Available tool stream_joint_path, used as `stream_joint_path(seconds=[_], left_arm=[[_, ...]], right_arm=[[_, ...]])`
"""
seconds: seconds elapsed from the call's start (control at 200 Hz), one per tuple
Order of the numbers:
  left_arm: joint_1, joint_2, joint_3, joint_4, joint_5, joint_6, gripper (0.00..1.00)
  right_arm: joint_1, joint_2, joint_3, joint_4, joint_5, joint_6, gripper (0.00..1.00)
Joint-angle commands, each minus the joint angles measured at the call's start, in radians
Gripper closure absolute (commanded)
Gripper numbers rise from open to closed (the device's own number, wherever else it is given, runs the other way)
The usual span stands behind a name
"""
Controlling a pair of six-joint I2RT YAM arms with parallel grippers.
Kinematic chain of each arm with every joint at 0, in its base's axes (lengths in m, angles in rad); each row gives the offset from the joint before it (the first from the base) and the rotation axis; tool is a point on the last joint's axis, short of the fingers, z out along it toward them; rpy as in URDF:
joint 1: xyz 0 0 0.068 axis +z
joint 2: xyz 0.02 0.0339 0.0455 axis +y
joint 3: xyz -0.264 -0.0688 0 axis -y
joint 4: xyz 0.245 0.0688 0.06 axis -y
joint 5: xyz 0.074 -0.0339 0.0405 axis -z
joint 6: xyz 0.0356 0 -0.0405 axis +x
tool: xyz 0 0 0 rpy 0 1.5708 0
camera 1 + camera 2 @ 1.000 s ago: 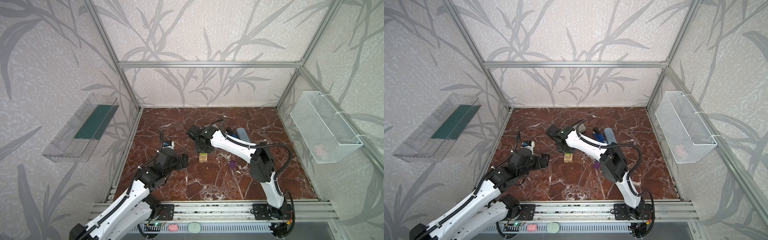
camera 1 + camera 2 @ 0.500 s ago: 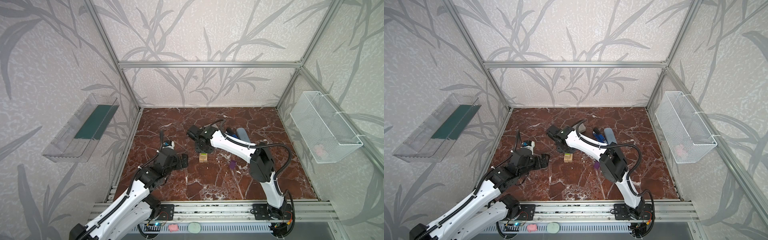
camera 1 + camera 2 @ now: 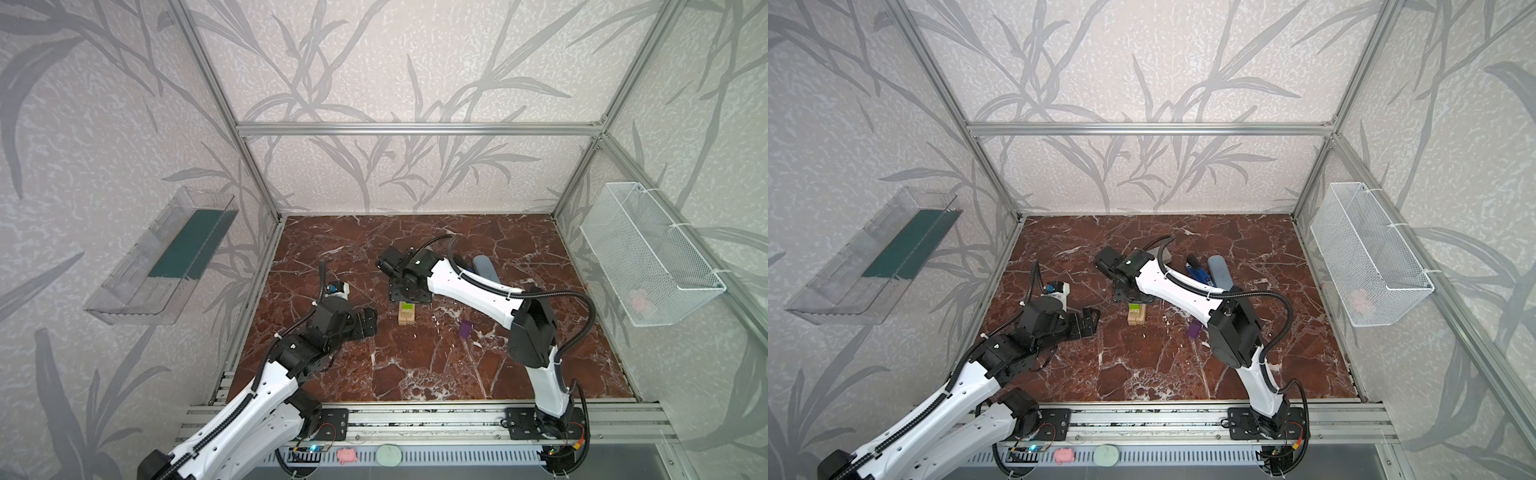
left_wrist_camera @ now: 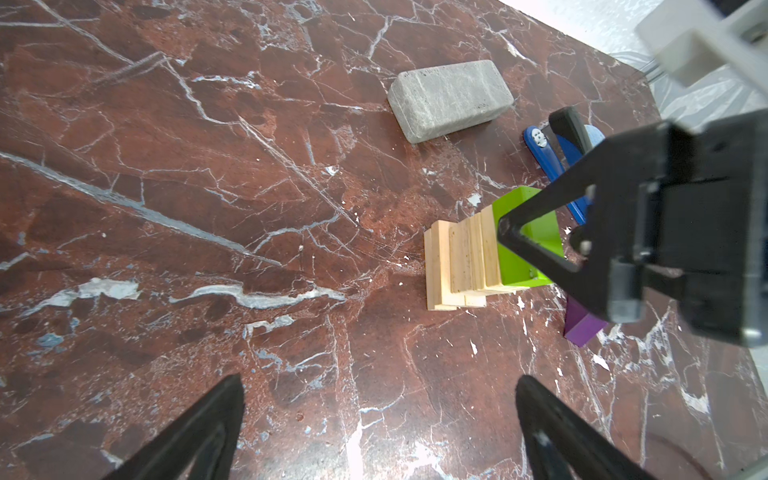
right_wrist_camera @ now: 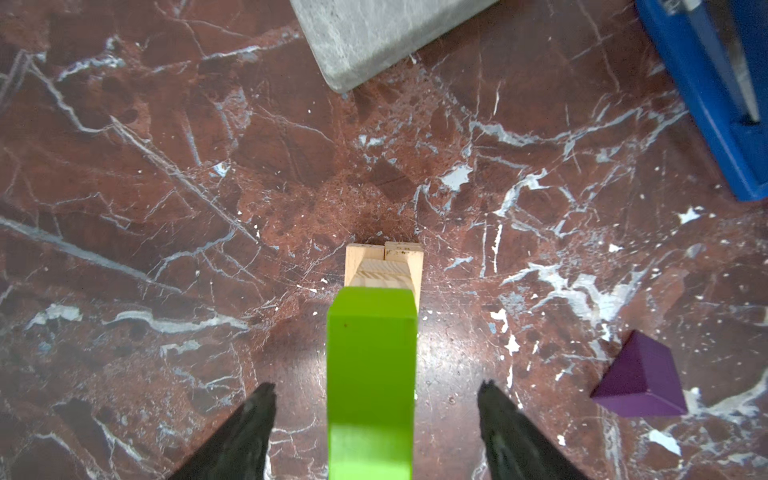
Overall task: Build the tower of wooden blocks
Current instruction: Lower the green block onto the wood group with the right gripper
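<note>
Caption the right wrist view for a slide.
Open right gripper straddles the lime green block topping the pale wood tower; the purple block lies apart on the marble.

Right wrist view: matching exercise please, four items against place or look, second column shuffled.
Things:
1. lime green block
2. purple block
3. grey slab
4. stapler

Place or look:
A. blue body
B. small, loose, apart from the tower
C. topmost on the tower
D. large and speckled

Pairs: 1-C, 2-B, 3-D, 4-A
</note>
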Motion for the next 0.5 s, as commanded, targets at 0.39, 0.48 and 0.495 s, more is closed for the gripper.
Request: stream_joint_path(seconds=[0.39, 0.48, 0.495], left_arm=[[-0.024, 0.003, 0.030, 0.014, 0.129, -0.026, 0.00], [-0.057, 0.009, 0.030, 0.026, 0.121, -0.033, 0.00], [-0.064, 0.011, 0.031, 0.028, 0.119, -0.033, 0.00]], right_arm=[[-0.056, -0.464, -0.414, 0.137, 0.027, -0.165, 0.15], [-0.100, -0.554, -0.541, 0.195, -0.009, -0.177, 0.15], [-0.108, -0.568, -0.562, 0.207, -0.018, -0.180, 0.15]])
